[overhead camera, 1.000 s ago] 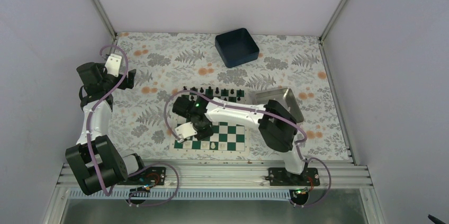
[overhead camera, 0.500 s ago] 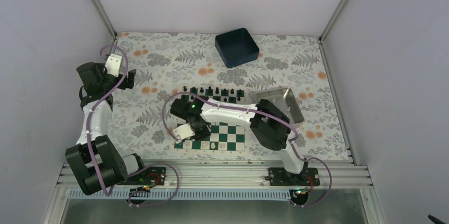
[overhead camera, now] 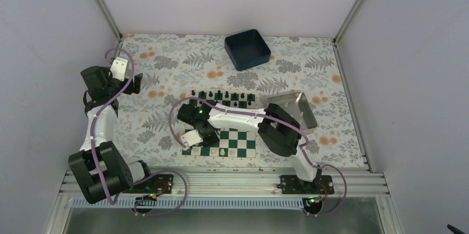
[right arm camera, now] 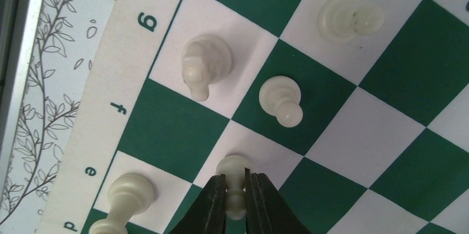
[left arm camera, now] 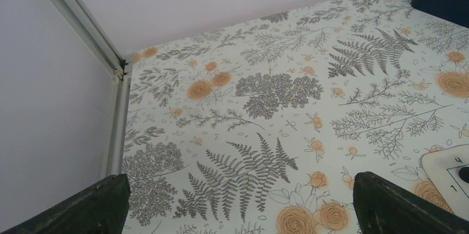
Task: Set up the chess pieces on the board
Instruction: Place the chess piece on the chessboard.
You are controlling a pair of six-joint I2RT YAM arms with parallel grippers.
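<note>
1. My right pincer (right arm camera: 236,183) is nipped tight on a white pawn (right arm camera: 232,165), over the f-file white sq of the board (right arm camera: 99,134); can't tell if seated.
2. Uneven release → tips into the g-file pawn (right arm camera: 280,103).
3. Finger drag on exit → knocks the e-file pc (right arm camera: 129,192).

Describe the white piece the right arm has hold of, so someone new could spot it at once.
On the board, find the letter f on the cream border. Two squares in from it, over a white square, is a cream pawn. Unlike the free pawn on the green square beside it, this one is pinched at the neck by the right gripper's dark fingers.
</note>
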